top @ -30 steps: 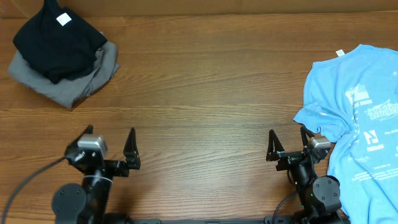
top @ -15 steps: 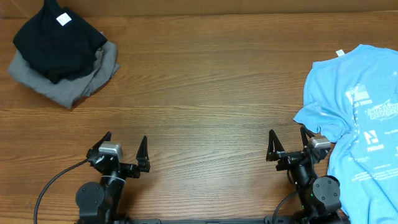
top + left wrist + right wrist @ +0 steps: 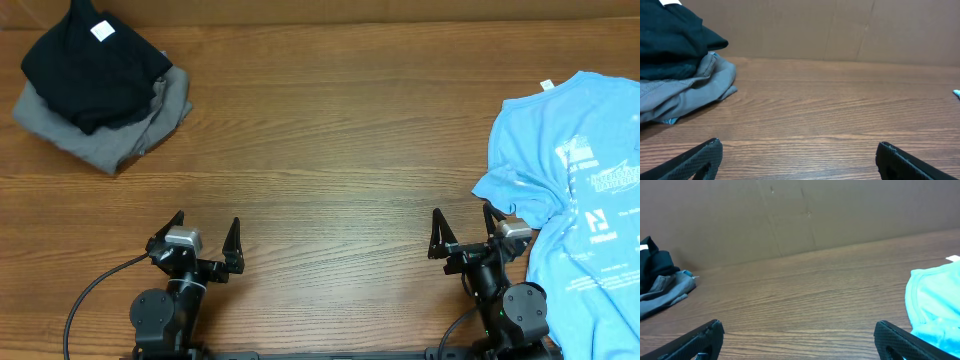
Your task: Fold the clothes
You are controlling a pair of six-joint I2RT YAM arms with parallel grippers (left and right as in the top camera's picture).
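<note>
your left gripper (image 3: 207,219) stands with its fingers spread wide and nothing between them, well apart from the grey garment (image 3: 120,135) and on the near side of it. your right gripper (image 3: 461,212) is just as wide and just as empty, far across the table (image 3: 330,140) from the grey garment. the black t-shirt (image 3: 95,65) lies in a compact bundle on top of the grey garment, its white label (image 3: 101,31) showing on the side turned away from the arms. a light blue t-shirt (image 3: 580,160) lies loose and rumpled at the opposite end from the grey garment.

judging from this, neither arm has a step in hand. the black t-shirt looks bundled rather than squared, though how tidy its folds are can't be told from here. if it needs folding, your next move calls for a long left-arm reach to the grey garment, a pinch on the black cloth alone, and a pull out onto bare wood to spread it flat. mind you don't catch the grey layer beneath.
</note>
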